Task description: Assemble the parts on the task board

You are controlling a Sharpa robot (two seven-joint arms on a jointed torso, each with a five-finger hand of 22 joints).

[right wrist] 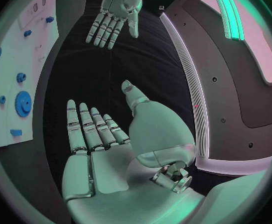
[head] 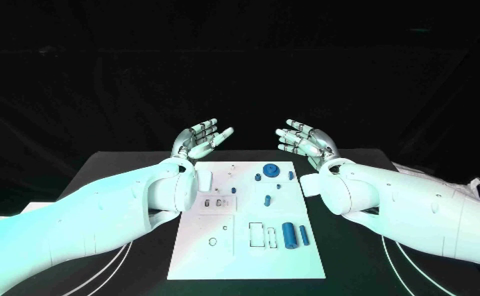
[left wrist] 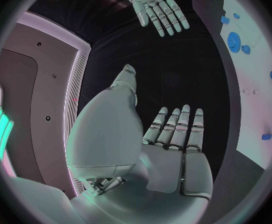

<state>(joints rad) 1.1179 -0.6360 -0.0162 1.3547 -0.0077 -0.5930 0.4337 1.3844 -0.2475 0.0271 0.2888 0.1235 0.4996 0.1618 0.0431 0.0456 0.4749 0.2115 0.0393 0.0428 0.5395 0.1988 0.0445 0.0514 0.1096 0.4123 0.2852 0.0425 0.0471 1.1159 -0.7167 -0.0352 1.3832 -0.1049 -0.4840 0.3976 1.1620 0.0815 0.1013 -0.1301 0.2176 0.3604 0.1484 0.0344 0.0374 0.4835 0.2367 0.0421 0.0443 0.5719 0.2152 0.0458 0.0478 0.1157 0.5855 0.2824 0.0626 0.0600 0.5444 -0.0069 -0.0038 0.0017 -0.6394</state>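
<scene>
Your left hand (head: 200,136) and right hand (head: 305,140) hovered beyond the board's (head: 225,247) far edge, fingers wide, holding nothing. The board lay mid-table between your arms, a blue gear (head: 271,168) far, blue pegs (head: 293,234) near. You'd best have picked one part and approached from above. Small sockets were hard to make out.

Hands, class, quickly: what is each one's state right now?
Left silver hand: open, fingers apart, holding nothing.
Right silver hand: open, fingers apart, holding nothing.
</scene>
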